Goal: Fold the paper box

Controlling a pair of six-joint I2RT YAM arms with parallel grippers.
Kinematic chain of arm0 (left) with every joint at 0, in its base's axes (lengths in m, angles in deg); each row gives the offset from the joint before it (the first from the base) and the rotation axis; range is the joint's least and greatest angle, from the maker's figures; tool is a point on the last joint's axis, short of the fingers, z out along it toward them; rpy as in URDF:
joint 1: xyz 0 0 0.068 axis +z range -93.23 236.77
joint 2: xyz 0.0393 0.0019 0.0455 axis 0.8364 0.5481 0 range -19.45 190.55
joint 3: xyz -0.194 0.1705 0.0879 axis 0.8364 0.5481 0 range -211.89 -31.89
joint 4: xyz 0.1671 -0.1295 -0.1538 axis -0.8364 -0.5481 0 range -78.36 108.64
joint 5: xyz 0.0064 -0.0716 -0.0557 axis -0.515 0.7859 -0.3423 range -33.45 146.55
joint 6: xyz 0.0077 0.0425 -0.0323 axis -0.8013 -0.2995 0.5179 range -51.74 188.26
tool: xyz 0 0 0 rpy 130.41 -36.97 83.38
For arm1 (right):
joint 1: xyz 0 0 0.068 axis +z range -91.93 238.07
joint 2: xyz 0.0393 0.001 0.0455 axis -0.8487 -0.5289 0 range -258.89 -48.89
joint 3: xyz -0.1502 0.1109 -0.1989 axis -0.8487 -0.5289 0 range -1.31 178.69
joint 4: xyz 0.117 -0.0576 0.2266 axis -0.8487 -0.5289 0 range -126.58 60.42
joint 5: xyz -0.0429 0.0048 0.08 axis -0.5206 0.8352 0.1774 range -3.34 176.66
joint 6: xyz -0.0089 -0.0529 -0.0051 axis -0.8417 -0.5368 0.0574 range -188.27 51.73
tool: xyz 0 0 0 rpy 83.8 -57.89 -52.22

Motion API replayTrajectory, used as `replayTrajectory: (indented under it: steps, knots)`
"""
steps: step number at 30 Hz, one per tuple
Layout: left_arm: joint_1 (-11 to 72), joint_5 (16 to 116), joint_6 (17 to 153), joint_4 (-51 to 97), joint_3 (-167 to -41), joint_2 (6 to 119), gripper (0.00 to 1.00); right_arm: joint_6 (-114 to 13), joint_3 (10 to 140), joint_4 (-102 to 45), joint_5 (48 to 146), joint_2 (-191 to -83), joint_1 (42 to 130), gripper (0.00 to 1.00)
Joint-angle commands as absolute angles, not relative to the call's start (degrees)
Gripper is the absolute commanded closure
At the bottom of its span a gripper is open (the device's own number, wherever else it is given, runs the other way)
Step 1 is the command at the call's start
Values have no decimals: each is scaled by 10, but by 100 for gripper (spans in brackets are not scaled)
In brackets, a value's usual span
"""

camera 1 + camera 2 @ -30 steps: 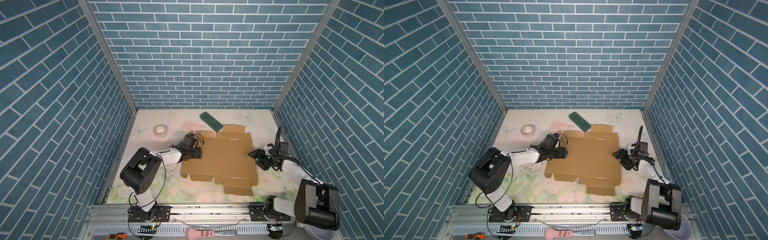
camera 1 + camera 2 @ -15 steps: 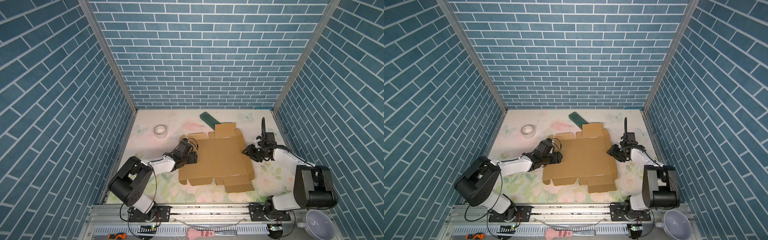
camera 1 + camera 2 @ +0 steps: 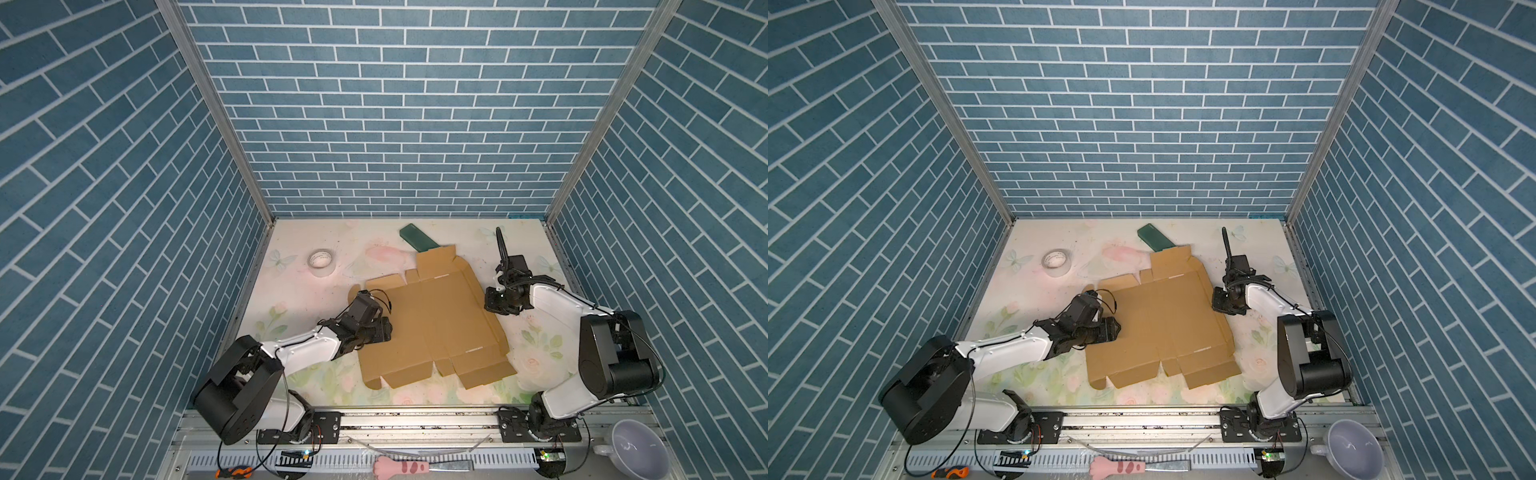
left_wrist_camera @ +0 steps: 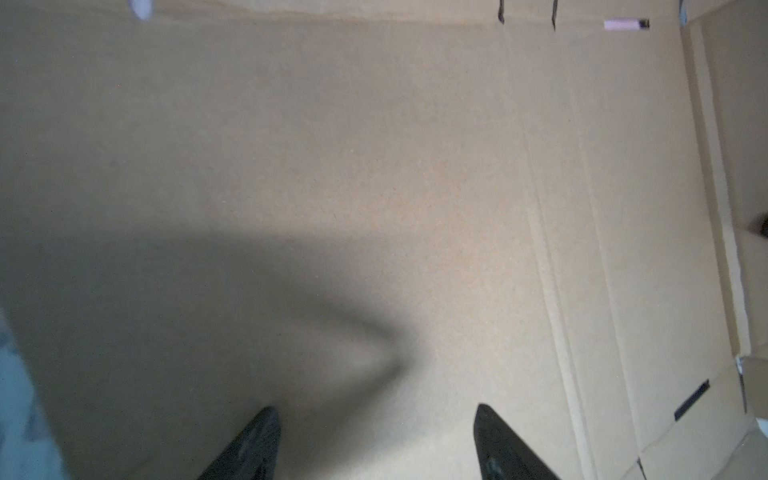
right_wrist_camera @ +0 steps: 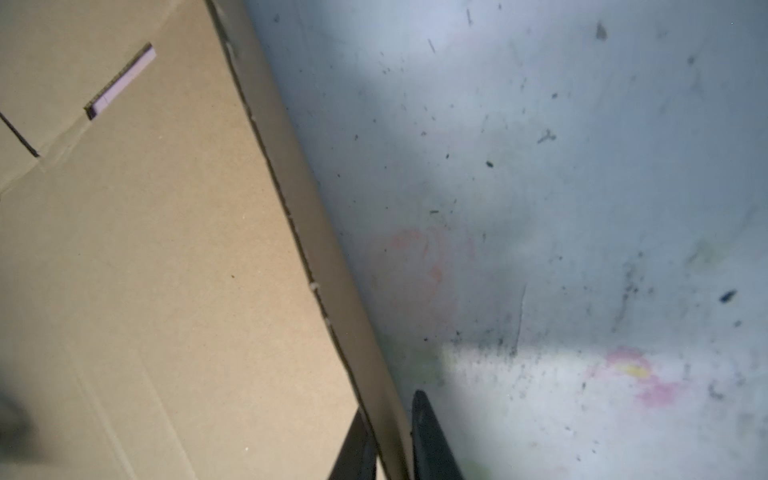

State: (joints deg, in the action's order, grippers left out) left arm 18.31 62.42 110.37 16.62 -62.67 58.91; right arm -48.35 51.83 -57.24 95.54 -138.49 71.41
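The paper box [image 3: 436, 328] [image 3: 1163, 328] is a flat brown die-cut cardboard sheet on the floral mat in both top views. My left gripper [image 3: 384, 328] [image 3: 1113, 328] hovers over the sheet's left part. In the left wrist view it [image 4: 375, 408] is open, with only bare cardboard [image 4: 374, 166] between its fingers. My right gripper [image 3: 492, 301] [image 3: 1219, 302] is at the sheet's right edge. In the right wrist view it [image 5: 388, 415] is shut on the narrow, raised side flap [image 5: 291, 187], with one finger on each face.
A dark green block [image 3: 417, 239] lies at the back, touching the sheet's rear tab. A tape roll [image 3: 321, 262] sits back left. Blue brick walls close in three sides. Near the front rail are a grey bowl [image 3: 636, 449] and a pink paw tool [image 3: 401, 467].
My right gripper has moved in to the sheet's right edge and shut on the side flap. My left gripper has moved a little toward the front over the sheet, which has turned.
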Motion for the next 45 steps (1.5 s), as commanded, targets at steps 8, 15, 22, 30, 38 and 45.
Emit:
replayTrajectory:
  steps: [8,15,22,30,38,45]
  knots:
    - [102,660,1138,45,-636,583,25,-629,661,-663,813,-1404,791,97]
    - [87,671,1057,-74,-729,533,23,-824,740,-658,685,-1427,849,100]
    - [226,671,944,-183,-874,470,21,-1017,774,-559,657,-1436,858,100]
    - [360,702,876,-38,-917,509,22,-1154,805,-495,715,-1430,889,100]
    - [358,727,816,284,-774,610,22,-1147,805,-483,728,-1443,901,100]
    - [358,758,765,298,-843,755,13,-1147,801,-474,732,-1447,902,100]
